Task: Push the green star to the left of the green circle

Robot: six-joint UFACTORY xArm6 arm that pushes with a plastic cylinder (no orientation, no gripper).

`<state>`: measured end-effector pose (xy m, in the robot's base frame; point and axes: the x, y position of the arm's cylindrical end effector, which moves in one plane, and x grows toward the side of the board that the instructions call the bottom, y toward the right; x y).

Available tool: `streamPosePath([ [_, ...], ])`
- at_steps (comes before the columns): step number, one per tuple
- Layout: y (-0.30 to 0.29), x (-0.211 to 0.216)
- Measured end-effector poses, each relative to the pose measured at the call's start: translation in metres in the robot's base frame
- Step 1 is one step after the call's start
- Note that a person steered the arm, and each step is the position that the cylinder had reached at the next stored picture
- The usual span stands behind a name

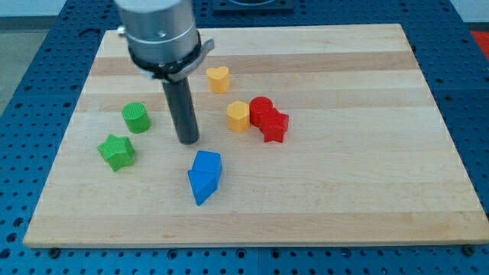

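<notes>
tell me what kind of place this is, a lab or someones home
Most likely a robotics lab bench. A wooden board lies on a blue perforated metal table, the sort used for mounting equipment. Small toy blocks like the green star and green circle sit near my tip.

A pale wooden board [344, 69] fills most of the view, its top made of long planks running from the view's left to the view's right, with grain lines and slightly differing tones between the strips. Its front edge shows as a lighter band along the view's bottom. Around and under it lies a blue perforated surface [466, 84], dotted with a regular grid of small dark holes, seen on the view's left, right and bottom sides. Along the view's top a dark strip and a pale patch show, too blurred to identify. The light is even and soft.
</notes>
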<state>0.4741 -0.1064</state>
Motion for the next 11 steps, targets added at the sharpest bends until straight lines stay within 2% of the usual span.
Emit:
streamPosePath([
  [1, 0.0, 0.023],
  [2, -0.028, 0.044],
  [3, -0.074, 0.044],
  [5, -0.094, 0.001],
  [6, -0.102, 0.014],
  [8, -0.159, 0.016],
  [11, -0.144, -0.007],
])
